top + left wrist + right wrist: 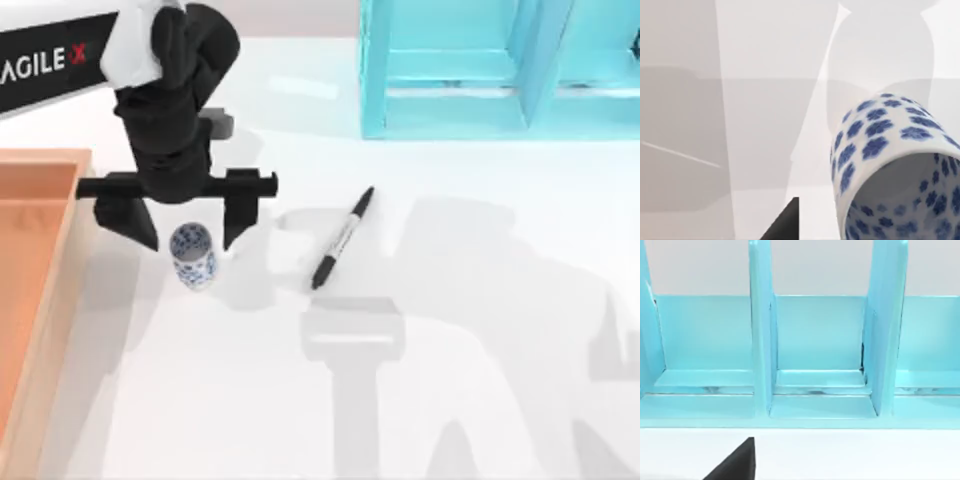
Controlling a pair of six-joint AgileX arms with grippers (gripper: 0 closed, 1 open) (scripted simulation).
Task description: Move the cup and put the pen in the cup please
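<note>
The cup (192,257) is small and white with blue flowers, and it stands upright on the white table at the left. My left gripper (188,228) hangs open just behind and above it, one black finger on each side of the cup's far rim, touching nothing. Close up in the left wrist view, the cup (890,165) shows its empty inside. The pen (342,238), black with a pale band, lies flat and slanted to the right of the cup. A dark edge of my right gripper (735,462) faces the blue rack.
A wooden tray (40,250) runs along the table's left edge, close to the cup. A light blue rack (480,70) with upright dividers stands at the back right, and the rack (815,365) also appears in the right wrist view.
</note>
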